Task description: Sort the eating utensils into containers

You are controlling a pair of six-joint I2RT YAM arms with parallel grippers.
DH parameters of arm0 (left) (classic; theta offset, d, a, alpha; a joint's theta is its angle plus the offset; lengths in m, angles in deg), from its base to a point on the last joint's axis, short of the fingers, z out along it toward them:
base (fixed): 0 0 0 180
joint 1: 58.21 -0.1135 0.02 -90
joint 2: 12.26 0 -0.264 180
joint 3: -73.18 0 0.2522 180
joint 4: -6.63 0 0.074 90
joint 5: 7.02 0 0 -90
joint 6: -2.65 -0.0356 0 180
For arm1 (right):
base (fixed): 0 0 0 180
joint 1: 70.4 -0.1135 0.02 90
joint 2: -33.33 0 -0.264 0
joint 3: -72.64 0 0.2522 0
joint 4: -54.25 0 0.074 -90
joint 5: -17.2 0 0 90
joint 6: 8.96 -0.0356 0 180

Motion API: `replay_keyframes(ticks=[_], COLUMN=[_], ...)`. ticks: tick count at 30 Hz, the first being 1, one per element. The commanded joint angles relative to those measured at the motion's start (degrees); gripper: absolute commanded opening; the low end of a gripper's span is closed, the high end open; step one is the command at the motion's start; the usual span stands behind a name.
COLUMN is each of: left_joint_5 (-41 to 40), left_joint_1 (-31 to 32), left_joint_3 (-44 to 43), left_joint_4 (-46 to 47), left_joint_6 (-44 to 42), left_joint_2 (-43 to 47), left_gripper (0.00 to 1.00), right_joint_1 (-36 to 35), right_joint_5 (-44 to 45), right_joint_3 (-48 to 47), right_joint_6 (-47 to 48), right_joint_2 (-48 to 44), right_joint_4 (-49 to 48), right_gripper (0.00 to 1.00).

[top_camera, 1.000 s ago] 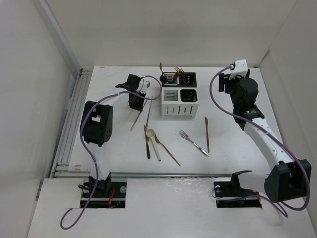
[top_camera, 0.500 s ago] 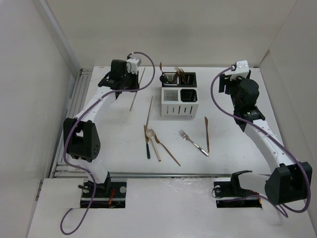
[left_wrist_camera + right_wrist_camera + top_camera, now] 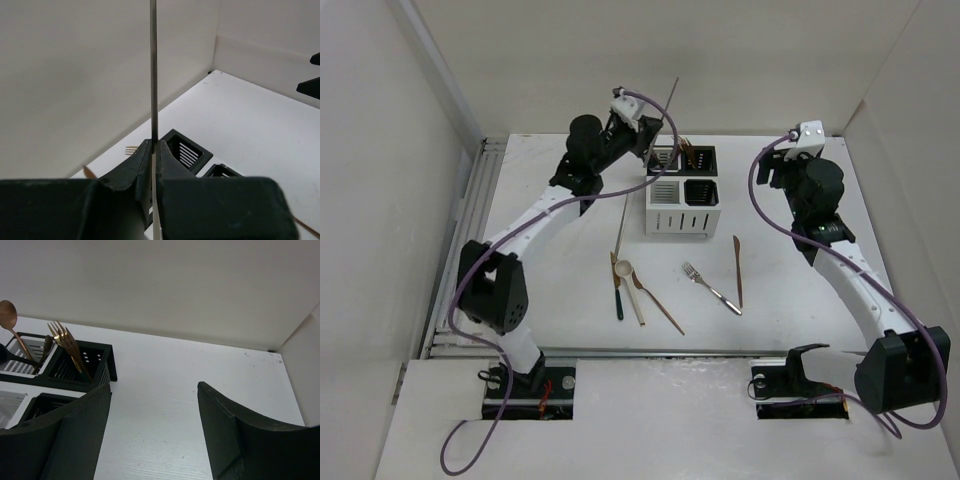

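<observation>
The caddy stands at the back middle of the table, with a copper spoon and copper forks in its back compartments. My left gripper is shut on a thin chopstick and holds it nearly upright over the caddy's back left part. In the left wrist view the chopstick rises between the fingers, with black compartments below. My right gripper is open and empty to the right of the caddy. A second chopstick lies on the table.
In front of the caddy lie a white-bowled spoon, a copper knife with a dark green handle, a copper spoon, a silver fork and a copper knife. White walls close in the table at the back and sides.
My left arm has swung right from the back left of the table to above the caddy, turning the chopstick from lying to nearly upright. The right arm has not moved.
</observation>
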Motion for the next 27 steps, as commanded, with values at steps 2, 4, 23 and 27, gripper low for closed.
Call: replay_keyframes(ticks=[2,4,23,27], left_joint_5=[1.1,0.4,-3.4,-0.3], left_joint_1=[1.4,2.0,2.9,0.8], left_joint_3=[-0.2,1.3,11.6,12.3], left_joint_4=[13.7,16.6,13.4,7.4], left_joint_6=[4.2,5.4,10.6,8.6], left_joint_2=[-6.0,-6.6,-8.2,-2.5], left_gripper=[0.00,0.00,0.26,0.62], right_joint_1=[1.0,1.0,1.0,1.0], right_joint_5=[-1.5,-1.0,1.0,0.4], right_joint_3=[0.0,0.6,-1.2,-1.2], right_joint_6=[0.3,1.0,4.5,4.5], right_joint_2=[-1.7,-3.1,-4.2,-3.6], right_joint_4=[-3.6,-3.6,-0.1,-0.1], right_gripper=[0.75,0.75,0.75,0.76])
